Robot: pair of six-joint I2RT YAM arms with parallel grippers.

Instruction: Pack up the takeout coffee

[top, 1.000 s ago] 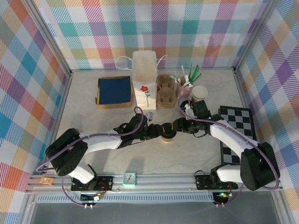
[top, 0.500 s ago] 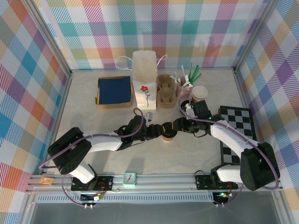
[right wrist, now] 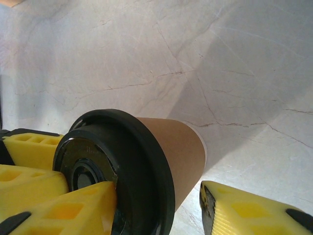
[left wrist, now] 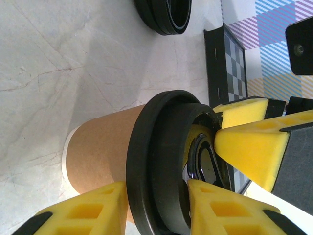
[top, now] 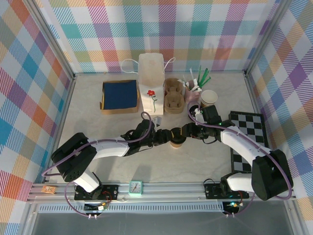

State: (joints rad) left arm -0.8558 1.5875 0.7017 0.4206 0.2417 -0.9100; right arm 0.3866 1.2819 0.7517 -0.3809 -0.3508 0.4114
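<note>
takeout coffee (top: 176,142) is mid-table between the two arms, just in front of the brown cup carrier (top: 172,96). Black lid is on. Can't tell if the base is resting on the table or lifted off it.

left gripper (left wrist: 156,198) is clamped at the lid. One yellow pad (left wrist: 88,215) lies along the paper wall under the rim, the other on the lid-top side.

right gripper (right wrist: 157,196) comes in from the opposite side, jaws partly apart. One pad presses on the lid top. The other pad (right wrist: 254,210) stands clear of the cup wall, with table showing in the gap.

Embossing at the lid centre is too small to read. There's a red flower printed on the white paper bag (top: 150,81) left of the carrier.

Room: loose black lid (left wrist: 164,17) lies beyond the cup, checkerboard tray (top: 248,139) is under the right arm by the right wall. Bare table (top: 161,169) toward the near edge.
</note>
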